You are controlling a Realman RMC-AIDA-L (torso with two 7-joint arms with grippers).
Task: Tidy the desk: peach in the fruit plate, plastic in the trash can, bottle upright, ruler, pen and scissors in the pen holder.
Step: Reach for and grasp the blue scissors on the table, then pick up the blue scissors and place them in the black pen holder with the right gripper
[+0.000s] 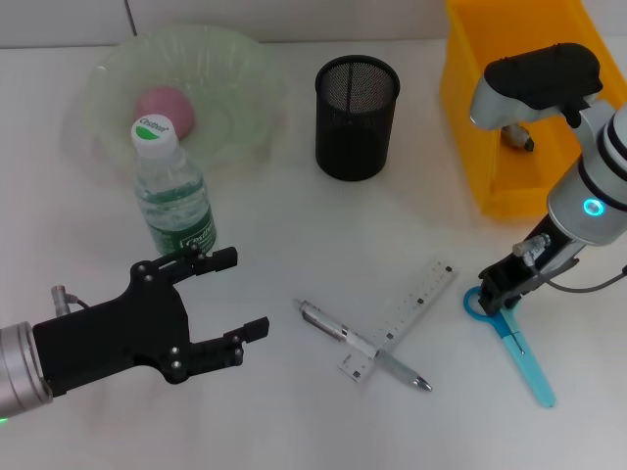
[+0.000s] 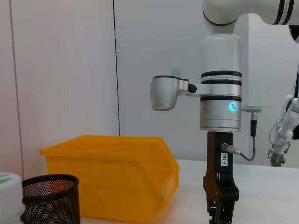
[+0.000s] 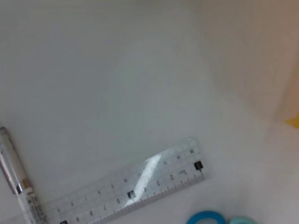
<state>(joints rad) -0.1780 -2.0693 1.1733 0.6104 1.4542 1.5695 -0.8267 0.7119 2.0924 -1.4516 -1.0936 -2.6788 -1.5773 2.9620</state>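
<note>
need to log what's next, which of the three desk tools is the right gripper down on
The scissors: the right gripper sits at their blue handles. The pen and the clear ruler, lying crossed, are farther toward the table's middle, untouched.

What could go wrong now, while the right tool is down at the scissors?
The right tool is at the handle end of the scissors, so they could slip or swing when lifted. The pen lies across the ruler; lifting one may drag the other. The open left tool is close to the upright bottle and could tip it.
</note>
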